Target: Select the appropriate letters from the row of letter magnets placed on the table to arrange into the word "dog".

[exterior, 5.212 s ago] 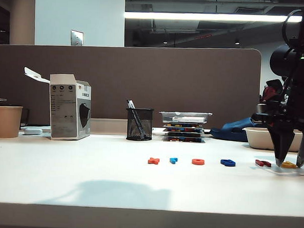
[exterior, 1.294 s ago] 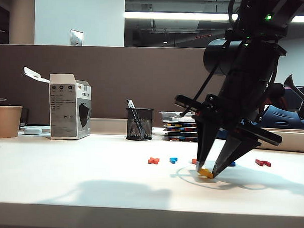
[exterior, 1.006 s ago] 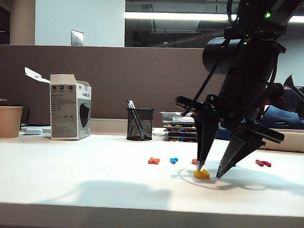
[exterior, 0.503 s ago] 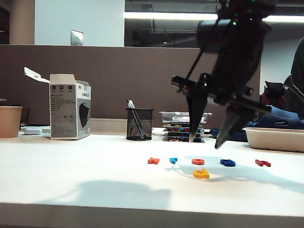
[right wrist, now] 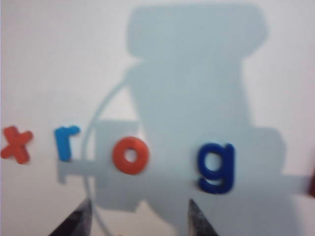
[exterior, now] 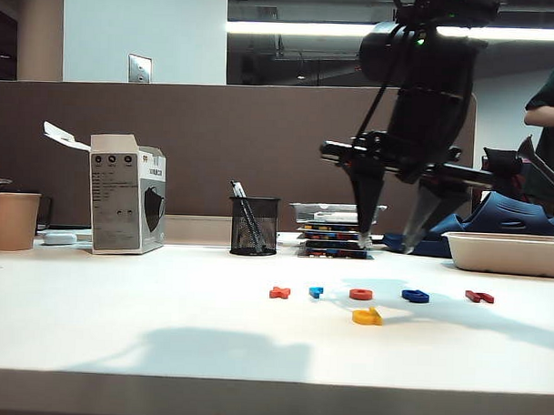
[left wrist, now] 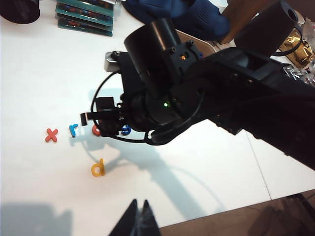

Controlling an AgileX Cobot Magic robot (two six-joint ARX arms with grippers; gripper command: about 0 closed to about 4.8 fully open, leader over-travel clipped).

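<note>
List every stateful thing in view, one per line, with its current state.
Right pincer: open, empty, raised above the magnet row.
Left pincer: shut, held off the table.
Yellow d: lying flat, alone in front of the row.
Orange-red o: flat, in the row.
Dark blue g: flat, in the row.
Mask box: upright, top flap open.
Paper cup: upright.
Mesh pen holder: upright, pens inside.

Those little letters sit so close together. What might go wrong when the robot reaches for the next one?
The right tool hangs open above the row. The red o lies close to the light blue r, so a finger might nudge the r. The yellow d lies just in front of the row and might get bumped.
</note>
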